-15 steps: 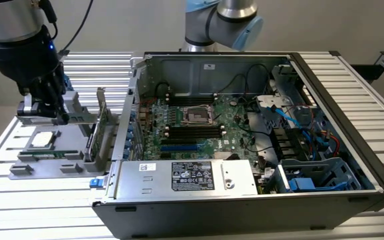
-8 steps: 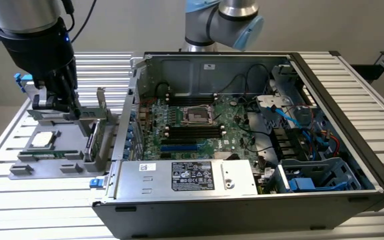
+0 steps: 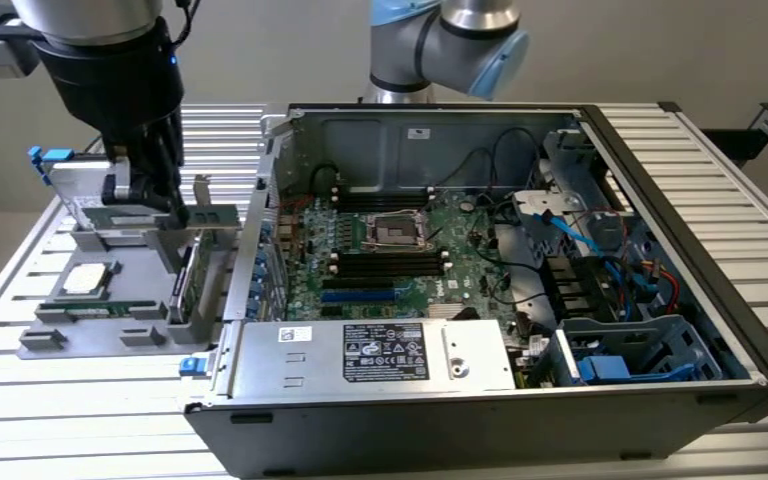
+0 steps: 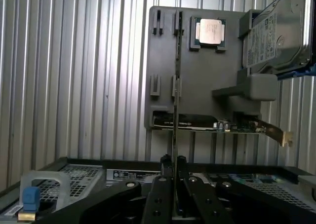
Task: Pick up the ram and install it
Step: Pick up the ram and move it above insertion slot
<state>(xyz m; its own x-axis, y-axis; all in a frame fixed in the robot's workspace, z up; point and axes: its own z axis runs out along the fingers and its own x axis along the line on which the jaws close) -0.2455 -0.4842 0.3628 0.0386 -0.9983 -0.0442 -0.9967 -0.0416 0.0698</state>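
black pincer (image 4: 174, 160) clamps ram (image 4: 176, 116) (edge-on); case label (image 3: 384, 352) illegible.

Arm reaching down, pincer (image 4: 174, 162) vertical, jaws pinched on ram (image 4: 176, 100).

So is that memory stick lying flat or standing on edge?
On edge: the ram shows as a thin line, its near end between the closed jaws.

Robotics lab: robot arm (image 3: 444, 38), opened computer case (image 3: 491, 432), slatted aluminium bench (image 3: 64, 400).
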